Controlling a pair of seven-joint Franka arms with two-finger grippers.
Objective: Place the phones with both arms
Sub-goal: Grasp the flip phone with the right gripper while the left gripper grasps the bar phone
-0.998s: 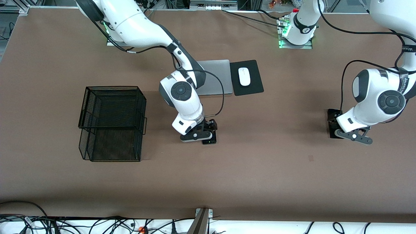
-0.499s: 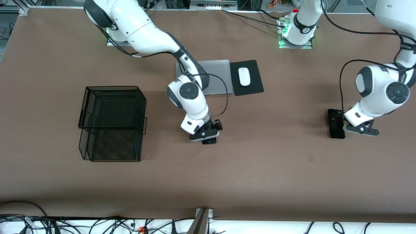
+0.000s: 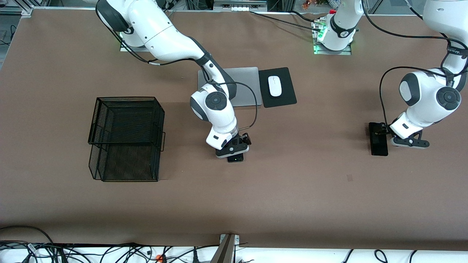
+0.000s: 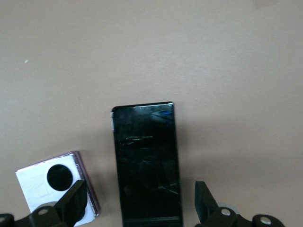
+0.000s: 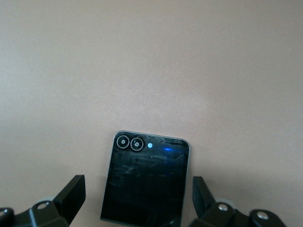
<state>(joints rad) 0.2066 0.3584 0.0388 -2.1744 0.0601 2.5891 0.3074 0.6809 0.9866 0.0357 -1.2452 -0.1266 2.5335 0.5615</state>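
The right gripper (image 5: 135,201) is spread wide, touching nothing, with the square black folded phone (image 3: 236,157) between its fingers (image 5: 71,194). The left gripper (image 4: 139,208) gapes equally over the slim black bar phone (image 4: 147,165); the lavender-white phone (image 4: 54,182) lies at its 8 o'clock. Both wrists have shifted slightly since a second ago

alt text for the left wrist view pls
The left gripper, fingers open, straddles a slim black bar phone lying flat on the brown table. A square lavender-white phone lies beside it, just outside one fingertip.
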